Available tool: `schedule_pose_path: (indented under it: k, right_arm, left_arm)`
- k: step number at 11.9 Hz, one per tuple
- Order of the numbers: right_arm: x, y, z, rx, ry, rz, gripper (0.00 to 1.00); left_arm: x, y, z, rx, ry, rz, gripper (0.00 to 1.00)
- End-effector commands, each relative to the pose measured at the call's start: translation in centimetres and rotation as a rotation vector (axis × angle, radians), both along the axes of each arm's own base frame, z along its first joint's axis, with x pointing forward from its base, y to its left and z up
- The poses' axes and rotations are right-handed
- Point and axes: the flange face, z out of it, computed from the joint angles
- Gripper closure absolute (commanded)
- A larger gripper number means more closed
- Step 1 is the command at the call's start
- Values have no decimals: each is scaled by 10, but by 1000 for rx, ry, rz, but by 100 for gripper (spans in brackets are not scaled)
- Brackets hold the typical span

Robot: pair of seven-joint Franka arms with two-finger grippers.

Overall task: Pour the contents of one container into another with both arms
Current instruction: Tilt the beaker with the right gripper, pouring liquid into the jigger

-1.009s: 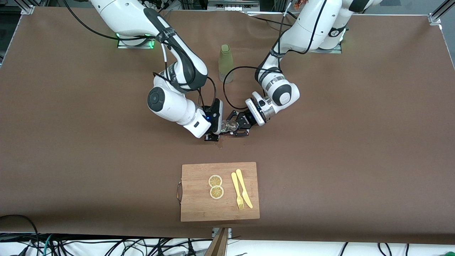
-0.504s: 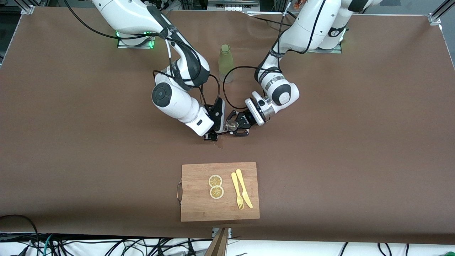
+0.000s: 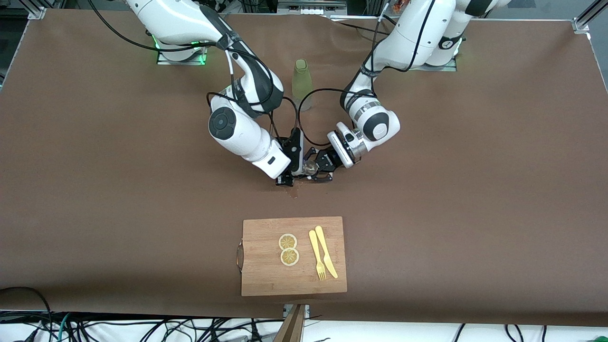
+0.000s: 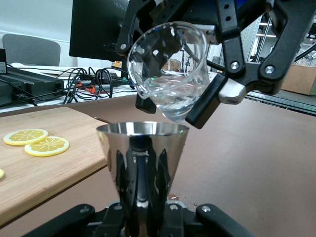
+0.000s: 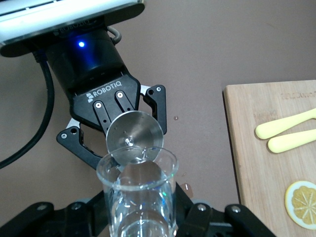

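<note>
My right gripper (image 3: pixel 290 178) (image 5: pixel 140 217) is shut on a clear glass (image 5: pixel 140 197) (image 4: pixel 170 74) with a little water in it. The glass is tipped, its lip over the mouth of a small conical metal cup (image 3: pixel 311 167) (image 4: pixel 142 158) (image 5: pixel 134 137). My left gripper (image 3: pixel 317 171) (image 4: pixel 143 217) is shut on that cup's lower part and holds it upright just above the table's middle. In the front view the right wrist hides most of the glass. A few water drops (image 3: pixel 294 191) (image 5: pixel 187 187) lie on the brown table under the two grippers.
A pale green bottle (image 3: pixel 301 85) stands between the arm bases, farther from the front camera than the grippers. A wooden cutting board (image 3: pixel 266 280) lies nearer, with two lemon slices (image 3: pixel 288 249) and a yellow fork and knife (image 3: pixel 322 256) on it.
The right arm's forearm and wrist have swung toward the left arm's end, tipping the glass further over the cup. The left arm has stayed still.
</note>
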Motion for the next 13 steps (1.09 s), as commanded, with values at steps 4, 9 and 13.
schedule_pose_path:
  k: [4, 9, 13]
  right_arm:
    - [-11, 3, 16, -33, -43, 22, 82]
    - [-14, 8, 15, -76, -65, 36, 84]
    - [-15, 9, 15, -139, -93, 1, 84]
  left_arm:
    - [-2, -7, -1, -7, -18, 131, 100]
    - [-2, -6, -1, -4, -25, 131, 100]
    - [-1, -5, -1, -3, -25, 132, 100]
